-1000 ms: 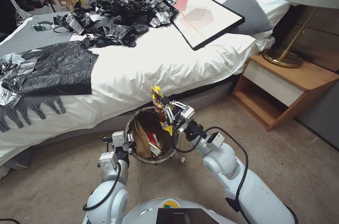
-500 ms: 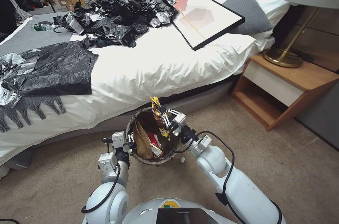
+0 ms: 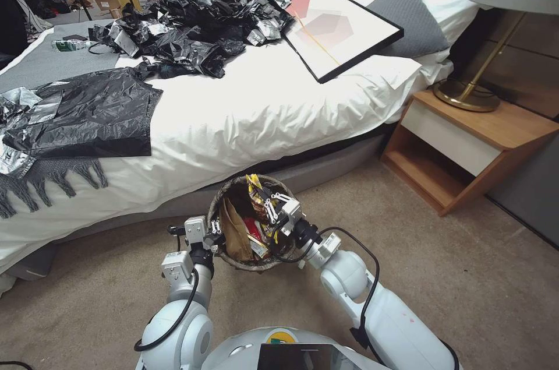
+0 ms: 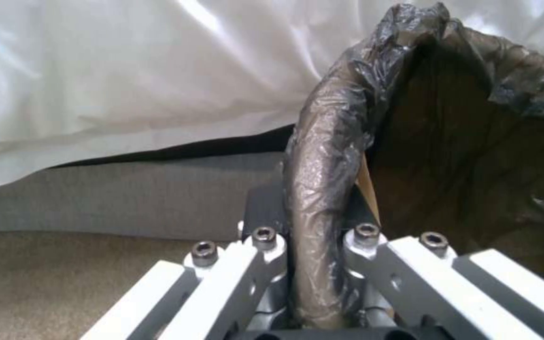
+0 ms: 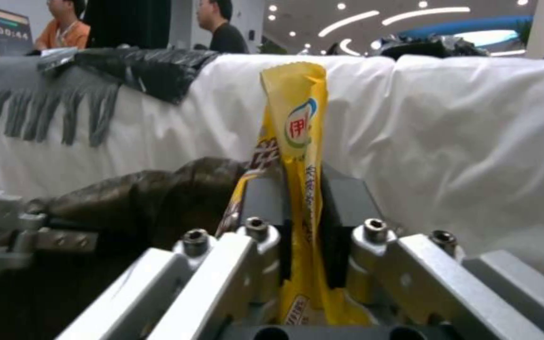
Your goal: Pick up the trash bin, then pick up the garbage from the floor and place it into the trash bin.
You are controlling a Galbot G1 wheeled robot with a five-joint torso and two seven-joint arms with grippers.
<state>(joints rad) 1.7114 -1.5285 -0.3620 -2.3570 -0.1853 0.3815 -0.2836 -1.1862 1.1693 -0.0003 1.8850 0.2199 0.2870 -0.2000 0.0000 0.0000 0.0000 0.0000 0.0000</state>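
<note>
The trash bin (image 3: 218, 200), lined with a dark bag, hangs in front of me beside the bed, and my left gripper (image 3: 214, 235) is shut on its near-left rim. In the left wrist view the bag-covered rim (image 4: 322, 179) runs between that gripper's (image 4: 313, 241) fingers. My right gripper (image 3: 269, 211) is shut on a yellow snack wrapper (image 3: 254, 188) and sits inside the bin's mouth, with the wrapper's top poking above the rim. In the right wrist view the wrapper (image 5: 297, 123) stands upright in the gripper (image 5: 303, 198). A brown paper bag (image 3: 234, 234) and a red-white packet (image 3: 254, 237) lie in the bin.
A bed (image 3: 250, 108) with white sheets stands right behind the bin, heaped with black bags (image 3: 192, 26) and a framed picture (image 3: 332, 20). A wooden nightstand (image 3: 466, 143) with a lamp (image 3: 471, 93) is at the right. Beige carpet (image 3: 466, 277) spreads to the right and left.
My right gripper has come down and to the left with the yellow wrapper, from above the bin's rim into its mouth. The left gripper and the bin have stayed put.
</note>
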